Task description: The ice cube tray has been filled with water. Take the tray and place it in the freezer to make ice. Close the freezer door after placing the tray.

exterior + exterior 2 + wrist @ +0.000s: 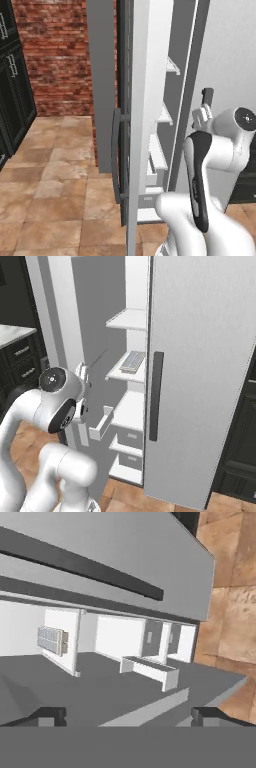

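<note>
— Brick wall [55, 55] and brown tiled floor [45, 185] are showing behind the fridge; what is standing open?

— The freezer [131, 381] is standing open. Its white shelves and drawers are showing, and the freezer door [137, 125] is swinging out toward the camera, seen edge-on in the left base view, with its dark bar handle [116, 155] on the outer face.

— Where is the ice cube tray lying?

— The ice cube tray [132, 361] is lying flat on a middle shelf [117, 374] inside the freezer. In the hand view the ice cube tray [52, 640] is appearing small and far from the fingertips.

— And the gripper?

— The gripper [129, 716] is holding nothing; its two fingertips [49, 716] are standing wide apart, close to the grey inner face of the door.

— What is beside the freezer?

— The wider plain door [205, 376] is staying shut on the right.
</note>
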### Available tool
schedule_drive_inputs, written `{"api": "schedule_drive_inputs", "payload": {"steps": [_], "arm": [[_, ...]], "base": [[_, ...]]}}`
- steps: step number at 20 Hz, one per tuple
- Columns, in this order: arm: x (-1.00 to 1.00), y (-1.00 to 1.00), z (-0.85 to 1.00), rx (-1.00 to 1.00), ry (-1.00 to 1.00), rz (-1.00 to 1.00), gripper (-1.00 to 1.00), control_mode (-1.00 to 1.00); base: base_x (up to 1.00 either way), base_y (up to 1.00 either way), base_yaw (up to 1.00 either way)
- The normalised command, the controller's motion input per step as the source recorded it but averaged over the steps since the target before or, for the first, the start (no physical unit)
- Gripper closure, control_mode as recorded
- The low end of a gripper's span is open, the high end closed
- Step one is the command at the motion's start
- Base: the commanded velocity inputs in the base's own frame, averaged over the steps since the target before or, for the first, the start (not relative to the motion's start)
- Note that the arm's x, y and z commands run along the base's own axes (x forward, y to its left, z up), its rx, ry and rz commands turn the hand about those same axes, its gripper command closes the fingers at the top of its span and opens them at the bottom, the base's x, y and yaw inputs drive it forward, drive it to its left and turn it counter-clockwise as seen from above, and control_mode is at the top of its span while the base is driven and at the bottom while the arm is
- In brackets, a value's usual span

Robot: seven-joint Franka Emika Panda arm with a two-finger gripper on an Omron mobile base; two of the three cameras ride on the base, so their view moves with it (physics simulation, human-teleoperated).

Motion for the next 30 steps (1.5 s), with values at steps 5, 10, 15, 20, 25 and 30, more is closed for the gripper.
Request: {"api": "schedule_drive_inputs", "payload": {"steps": [5, 10, 15, 20, 25, 30], "arm": [[-0.04, 0.59, 0.22, -0.32, 0.12, 0.3, -1.0, -1.0], [-0.04, 0.58, 0.08, -0.33, 0.11, 0.32, -1.0, -1.0], [0.0, 0.73, 0.0, -0.33, 0.12, 0.32, -1.0, -1.0], [0.06, 0.76, -0.11, -0.31, 0.09, 0.27, -1.0, -1.0], [0.07, 0.73, -0.17, -0.28, 0.04, 0.19, -1.0, -1.0], [0.08, 0.77, -0.24, -0.27, 0.0, 0.11, -1.0, -1.0]], "base": [[0.0, 0.0, 0.0], [0.0, 0.0, 0.0], [0.0, 0.0, 0.0], [0.0, 0.0, 0.0], [0.0, 0.0, 0.0], [0.0, 0.0, 0.0]]}}
